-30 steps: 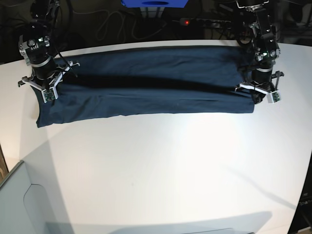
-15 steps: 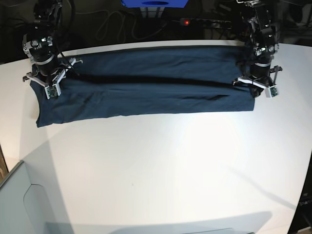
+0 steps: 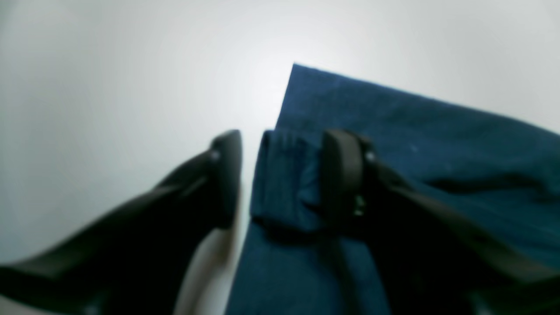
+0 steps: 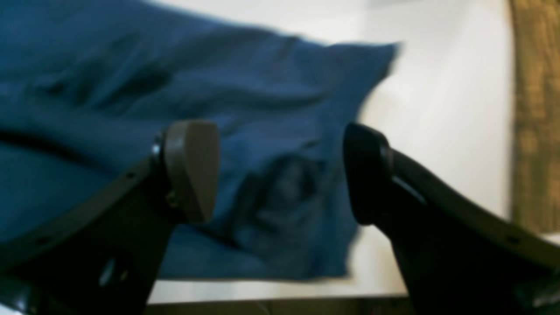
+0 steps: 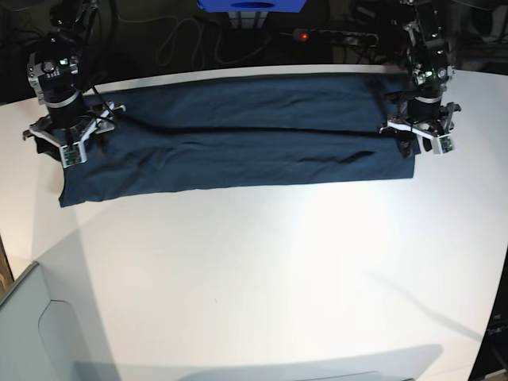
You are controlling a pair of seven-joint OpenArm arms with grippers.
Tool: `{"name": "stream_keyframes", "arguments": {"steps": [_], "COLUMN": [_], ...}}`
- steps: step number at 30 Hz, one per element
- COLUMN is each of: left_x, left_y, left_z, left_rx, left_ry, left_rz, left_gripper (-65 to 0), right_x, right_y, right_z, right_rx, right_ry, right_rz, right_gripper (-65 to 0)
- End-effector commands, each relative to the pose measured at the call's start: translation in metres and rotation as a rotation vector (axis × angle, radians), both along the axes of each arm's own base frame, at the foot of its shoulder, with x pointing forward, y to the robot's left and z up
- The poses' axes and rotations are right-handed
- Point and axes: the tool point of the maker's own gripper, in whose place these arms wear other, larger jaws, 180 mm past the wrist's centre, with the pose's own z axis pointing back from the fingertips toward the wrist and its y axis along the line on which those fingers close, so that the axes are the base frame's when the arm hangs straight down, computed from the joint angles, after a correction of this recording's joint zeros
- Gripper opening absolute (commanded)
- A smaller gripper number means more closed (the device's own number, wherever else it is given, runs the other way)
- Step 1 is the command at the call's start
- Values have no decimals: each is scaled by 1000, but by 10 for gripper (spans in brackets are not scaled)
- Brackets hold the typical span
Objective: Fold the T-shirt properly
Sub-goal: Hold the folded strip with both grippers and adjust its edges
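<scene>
The dark navy T-shirt (image 5: 238,147) lies flat as a long band across the far part of the white table (image 5: 278,278), with a crease running along its length. My left gripper (image 5: 416,144) is at its right end. In the left wrist view the gripper (image 3: 282,179) is open, with a small folded edge of the shirt (image 3: 393,131) between the fingers and touching one fingertip (image 3: 343,175). My right gripper (image 5: 68,149) is at the shirt's left end. In the right wrist view it (image 4: 280,170) is open wide just above the rumpled cloth (image 4: 109,78).
A grey box corner (image 5: 32,333) sits at the near left. A blue object (image 5: 250,6) and a power strip with a red light (image 5: 317,36) lie behind the table. The table's edge and a brown floor strip (image 4: 533,109) show beside the shirt's corner.
Both grippers have opened. The shirt still lies in much the same place.
</scene>
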Motion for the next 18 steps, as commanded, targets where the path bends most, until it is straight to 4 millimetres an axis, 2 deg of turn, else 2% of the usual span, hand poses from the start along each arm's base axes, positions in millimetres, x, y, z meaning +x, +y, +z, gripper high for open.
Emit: {"name": "stream_keyframes", "arguments": {"steps": [1,3,5,7,9,13,18], "left_x": [5,6,7,8,8,9,8], "left_y": [4,4,3,3,3,5,4], "left_z": [14,18,21,22,22,20,18], "left_rx": [22,25,28,28,29,30,25], "left_ry": [-45,-53,-60,-63,-64,-58,-56], "left_rz": [-2,-4,-6,-7,-8,-6,-3], "left_gripper": [-343,-342,-336,-336,-336,-332,-280], "right_x": [6,9,12,11,12,9,4], "right_y": [1,5,10,18,17,-2,-26], "right_z": [13,18,14,-7,-27,-51,-49], "right_rx": [5,14,29,64,90,118,99], "right_ry": [-55,-76,-67,-22,25,54,38], "right_rz": [-5,-8,0,14,5,-52,-113], "right_gripper": [-226,-226,-226,-226,-226,-226,-226]}}
